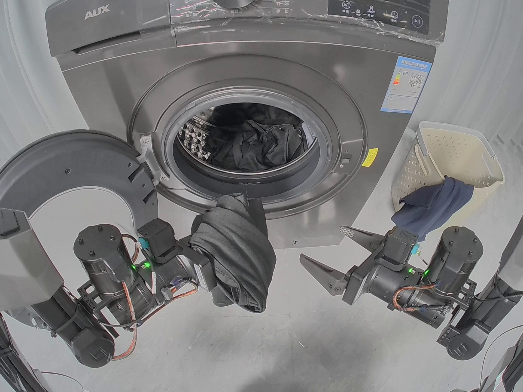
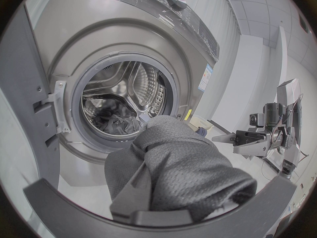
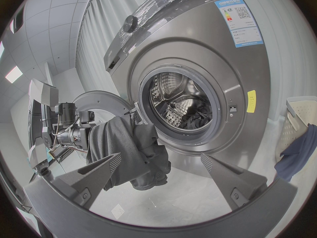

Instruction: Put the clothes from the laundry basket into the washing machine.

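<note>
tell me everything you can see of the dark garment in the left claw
The dark grey garment is a bunched wad of finely textured, knit-looking fabric, folded over itself with loose ends hanging down. It drapes over the left claw, hiding its tips, and hangs in the air just before and below the mouth of the open washing machine, above the floor. It seems to touch only the claw.
</note>
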Robot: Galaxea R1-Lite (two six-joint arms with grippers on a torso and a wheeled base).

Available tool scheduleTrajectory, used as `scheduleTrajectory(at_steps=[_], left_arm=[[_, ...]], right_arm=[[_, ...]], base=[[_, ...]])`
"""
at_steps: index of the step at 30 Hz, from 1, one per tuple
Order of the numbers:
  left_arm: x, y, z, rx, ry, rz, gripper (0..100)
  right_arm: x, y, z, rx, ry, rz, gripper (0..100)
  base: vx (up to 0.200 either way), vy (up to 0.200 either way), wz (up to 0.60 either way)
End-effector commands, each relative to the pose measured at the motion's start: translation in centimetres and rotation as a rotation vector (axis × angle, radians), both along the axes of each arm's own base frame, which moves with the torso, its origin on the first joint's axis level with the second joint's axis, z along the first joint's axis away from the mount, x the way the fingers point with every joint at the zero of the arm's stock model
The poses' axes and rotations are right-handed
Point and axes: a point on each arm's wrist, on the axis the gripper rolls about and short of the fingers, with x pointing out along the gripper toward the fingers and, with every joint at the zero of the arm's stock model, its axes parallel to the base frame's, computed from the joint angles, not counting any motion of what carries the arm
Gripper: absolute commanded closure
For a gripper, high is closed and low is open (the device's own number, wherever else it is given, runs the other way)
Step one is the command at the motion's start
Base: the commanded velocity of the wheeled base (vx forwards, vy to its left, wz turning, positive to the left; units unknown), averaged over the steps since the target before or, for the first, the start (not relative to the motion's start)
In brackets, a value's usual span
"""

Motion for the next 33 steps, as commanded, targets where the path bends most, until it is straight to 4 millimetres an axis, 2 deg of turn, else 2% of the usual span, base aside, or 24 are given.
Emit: scheduleTrajectory(at_steps=[1, 8, 20, 33], left_arm=[[-0.2, -0.3, -0.2, 0.004, 0.007, -0.013, 100], [-0.4, -0.7, -0.2, 0.005, 0.006, -0.028, 100], [-0.5, -0.9, -0.3, 0.007, 0.009, -0.03, 100], [-1.2, -2.1, -1.2, 0.025, 0.04, -0.08, 100]], right_arm=[[0.0, 0.1, -0.2, -0.004, 0.004, 0.005, 0], [-0.2, 0.2, -0.2, -0.006, 0.007, 0.007, 0], [-0.2, 0.3, -0.5, -0.014, 0.016, 0.01, 0], [-0.1, 0.3, -0.3, -0.007, 0.008, 0.01, 0]], base=[[0.2, 0.0, 0.0], [0.2, 0.0, 0.0], [0.0, 0.0, 0.0], [0.0, 0.0, 0.0]])
